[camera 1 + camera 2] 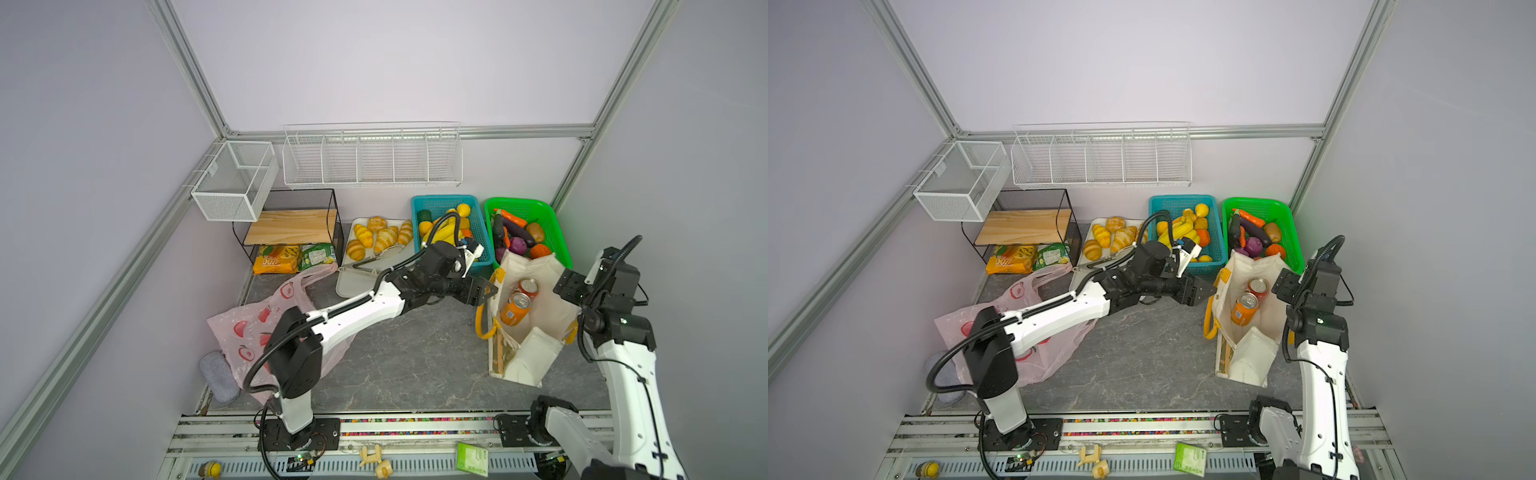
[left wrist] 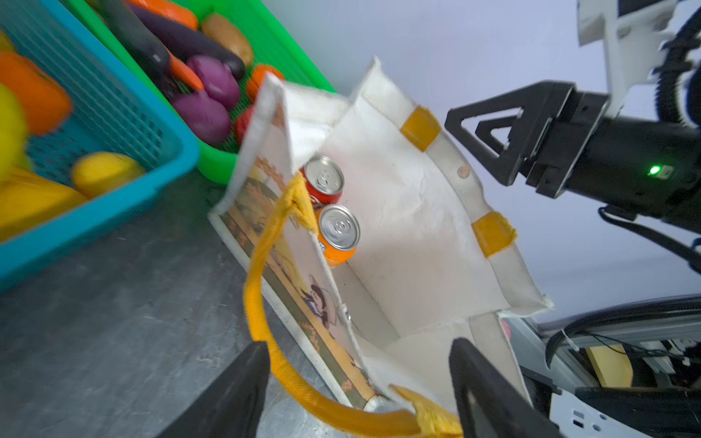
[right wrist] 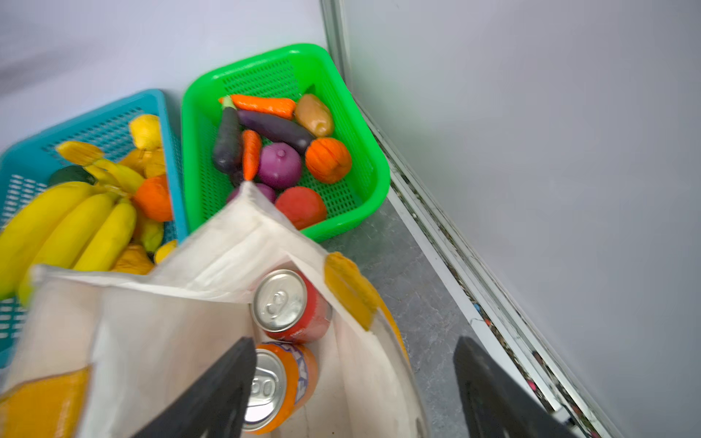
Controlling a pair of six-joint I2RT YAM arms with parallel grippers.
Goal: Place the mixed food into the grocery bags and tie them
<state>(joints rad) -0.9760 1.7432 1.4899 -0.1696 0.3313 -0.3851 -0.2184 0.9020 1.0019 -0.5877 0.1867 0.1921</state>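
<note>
The cream canvas tote (image 1: pixel 536 353) stands open at the right, with the red cola can (image 1: pixel 528 286) and the orange soda can (image 1: pixel 515 309) upright inside. My left gripper (image 1: pixel 487 291) is open at the tote's left rim; in the left wrist view (image 2: pixel 358 343) the yellow-orange handle (image 2: pixel 261 265) and the near wall pass loosely between its jaws. My right gripper (image 1: pixel 562 286) is open at the tote's right rim, straddling that wall (image 3: pixel 354 340). Bananas (image 3: pixel 76 223) and an orange (image 3: pixel 153 197) lie in the blue basket (image 1: pixel 444 200). The pink bag (image 1: pixel 249 332) lies flat at the left, partly under the left arm.
A green basket (image 1: pixel 524 203) of vegetables sits against the back right corner, touching the tote. A tray of croissants and rolls (image 1: pixel 382 237) with tongs lies left of the blue basket. A black wire shelf (image 1: pixel 291 220) holds snack packs. A grey pouch (image 1: pixel 218 382) lies front left.
</note>
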